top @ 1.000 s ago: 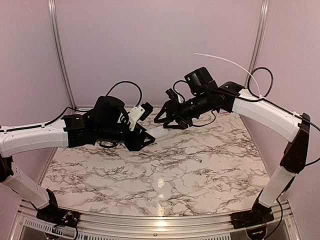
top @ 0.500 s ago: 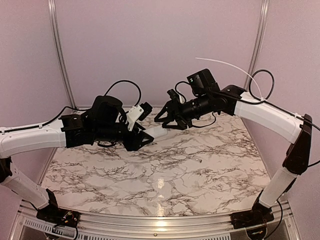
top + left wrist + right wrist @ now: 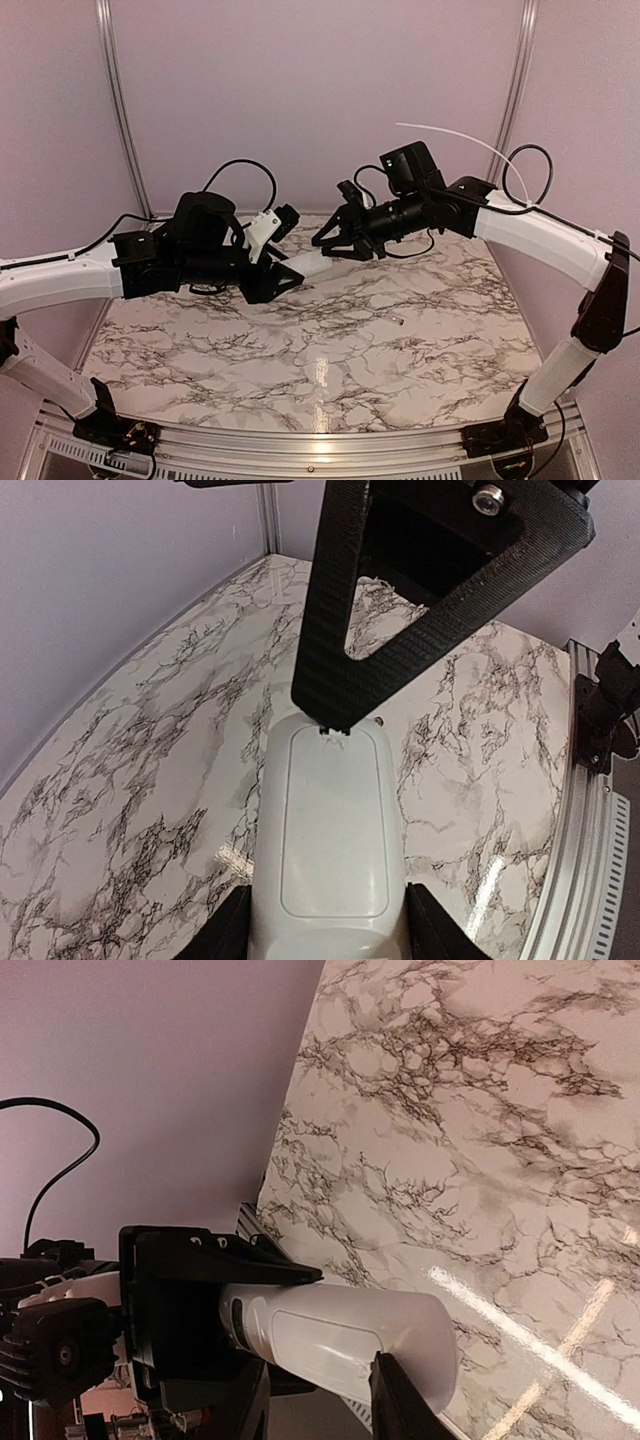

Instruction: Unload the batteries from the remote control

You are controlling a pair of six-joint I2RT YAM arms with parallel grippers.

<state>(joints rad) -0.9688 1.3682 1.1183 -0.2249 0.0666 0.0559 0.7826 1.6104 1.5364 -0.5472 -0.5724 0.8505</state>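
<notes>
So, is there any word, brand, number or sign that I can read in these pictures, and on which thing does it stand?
None can be read.
The remote control shows only its plain white back, without print.
A tiny dark mark at the far edge of its cover is too small to read.
The marble table carries no text.
</notes>
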